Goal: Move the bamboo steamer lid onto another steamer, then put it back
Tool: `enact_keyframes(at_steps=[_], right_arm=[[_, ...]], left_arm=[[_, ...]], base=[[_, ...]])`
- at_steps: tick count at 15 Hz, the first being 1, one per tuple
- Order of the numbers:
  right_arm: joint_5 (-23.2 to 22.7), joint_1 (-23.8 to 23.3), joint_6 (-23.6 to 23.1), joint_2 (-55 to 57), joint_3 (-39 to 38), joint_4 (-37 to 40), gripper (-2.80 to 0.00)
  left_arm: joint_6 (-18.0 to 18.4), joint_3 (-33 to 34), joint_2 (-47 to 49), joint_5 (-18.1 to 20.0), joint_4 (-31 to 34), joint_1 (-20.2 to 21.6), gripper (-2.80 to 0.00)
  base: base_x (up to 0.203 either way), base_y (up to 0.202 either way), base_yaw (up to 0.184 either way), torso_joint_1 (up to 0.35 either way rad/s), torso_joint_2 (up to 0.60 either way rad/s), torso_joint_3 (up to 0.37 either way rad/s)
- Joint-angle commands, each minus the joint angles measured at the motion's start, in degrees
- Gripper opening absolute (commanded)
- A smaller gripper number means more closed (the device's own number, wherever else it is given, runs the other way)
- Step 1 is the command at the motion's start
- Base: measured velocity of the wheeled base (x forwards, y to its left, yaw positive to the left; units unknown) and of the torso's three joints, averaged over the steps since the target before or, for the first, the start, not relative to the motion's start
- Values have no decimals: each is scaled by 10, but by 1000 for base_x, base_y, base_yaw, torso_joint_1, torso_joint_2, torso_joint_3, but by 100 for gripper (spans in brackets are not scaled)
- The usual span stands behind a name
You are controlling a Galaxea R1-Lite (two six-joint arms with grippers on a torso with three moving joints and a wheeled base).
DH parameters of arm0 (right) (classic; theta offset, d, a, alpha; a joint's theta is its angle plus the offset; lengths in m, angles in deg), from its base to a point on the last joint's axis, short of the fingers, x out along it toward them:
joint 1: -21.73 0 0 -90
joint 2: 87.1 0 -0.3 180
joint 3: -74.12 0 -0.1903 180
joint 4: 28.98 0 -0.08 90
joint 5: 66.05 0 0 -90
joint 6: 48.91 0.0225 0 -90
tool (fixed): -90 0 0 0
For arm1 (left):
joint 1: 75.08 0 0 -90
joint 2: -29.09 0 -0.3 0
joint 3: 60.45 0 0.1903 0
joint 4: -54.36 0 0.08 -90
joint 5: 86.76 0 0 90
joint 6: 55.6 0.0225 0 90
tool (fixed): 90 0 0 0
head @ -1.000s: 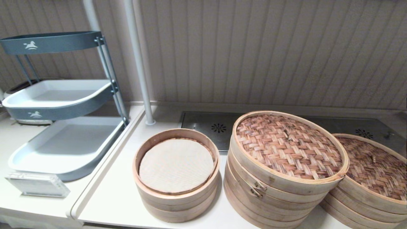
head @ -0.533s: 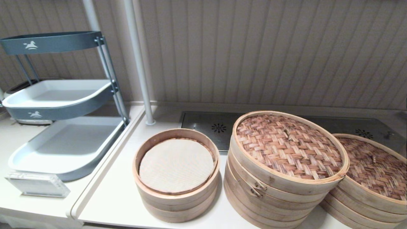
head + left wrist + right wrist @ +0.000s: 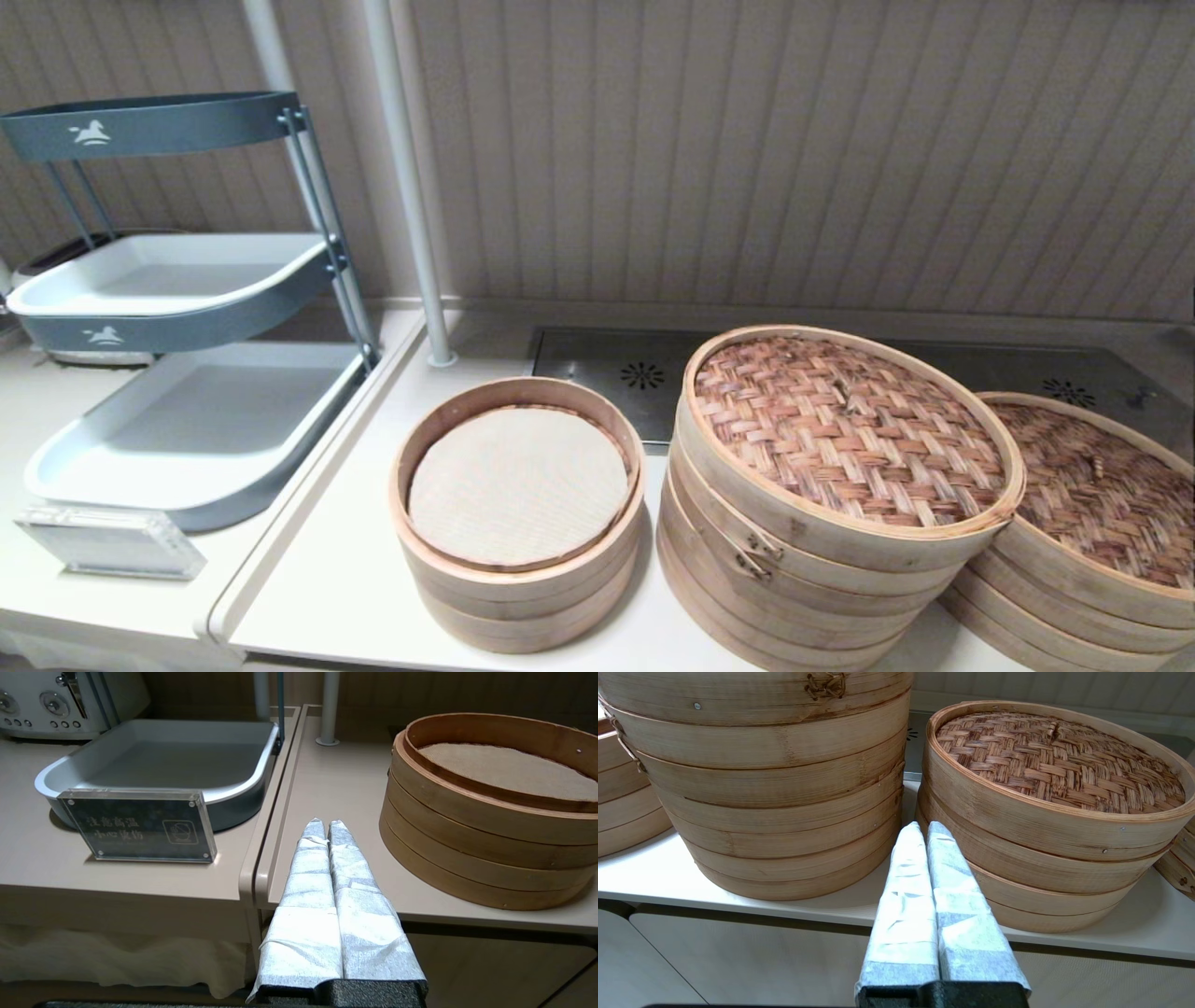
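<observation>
1. Looking down from the head cam, I see the bamboo steamer lid (image 3: 1102, 490) sitting on the lower stack at the far right of the counter (image 3: 327, 569), tucked right beside another steamer (image 3: 822, 569).
2. That tall one wears its own lighter woven lid (image 3: 845, 425).
3. My left gripper (image 3: 322, 826) is clenched with nothing in it, hovering at the counter's front edge near the cloth-lined small steamer (image 3: 486, 826).
4. My right gripper (image 3: 924, 830) is pinched closed too, empty, low at the front edge, pointing at the gap between the two big stacks.
</observation>
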Motion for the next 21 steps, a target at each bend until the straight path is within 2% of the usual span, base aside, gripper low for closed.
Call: enact_keyframes(at_steps=[1,21], right_arm=[[0,0,0,1,-14,0,-280],[0,0,0,2,-14,0,-280]], left_arm=[[0,14,-1,1,-1,0,-280],[0,14,-1,0,-1,1,-280]], base=[[0,0,0,0,0,0],[0,0,0,0,0,0]])
